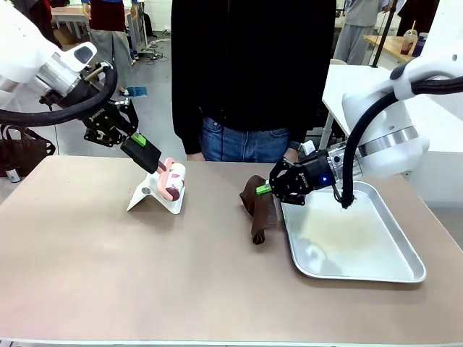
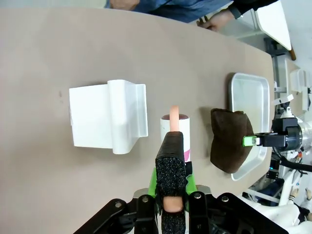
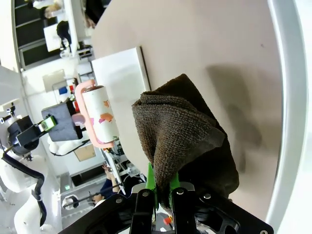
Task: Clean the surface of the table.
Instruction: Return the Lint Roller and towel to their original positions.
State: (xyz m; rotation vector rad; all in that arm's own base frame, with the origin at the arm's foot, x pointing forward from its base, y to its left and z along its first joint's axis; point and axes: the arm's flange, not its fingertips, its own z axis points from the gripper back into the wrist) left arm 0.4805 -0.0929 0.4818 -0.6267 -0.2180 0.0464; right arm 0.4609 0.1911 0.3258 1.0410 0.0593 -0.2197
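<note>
Early in the clean, by the look of it: tools in both grippers, no wiping yet visible on the table [image 1: 108,275], the wide tan top spanning the whole front view, with everything else placed off the tray [image 1: 391,271], which sits on its right part. Left gripper [image 1: 155,160] well left of the tray, fingers clamped tight on the black grip around the pink handle of a lint roller [image 1: 173,179], roller held just above a white stand [image 1: 148,194]; in the left wrist view the roller [image 2: 175,131] lies between stand [image 2: 107,122] and tray [image 2: 248,92]. Right gripper [image 1: 265,189] just left of the tray's far-left corner, fingers pinched nearly closed on the top edge of a brown cloth [image 1: 259,213], cloth hanging crumpled above the table right beside the tray; same pinch plain in the right wrist view [image 3: 161,183], cloth [image 3: 180,131] bunched above the pads. Next, probably: lower the cloth flat onto the bare top left of the tray and drag it across, keeping the pinch firm, clear of the tray rim and the stand; roller to follow or hold off, cannot say which.
</note>
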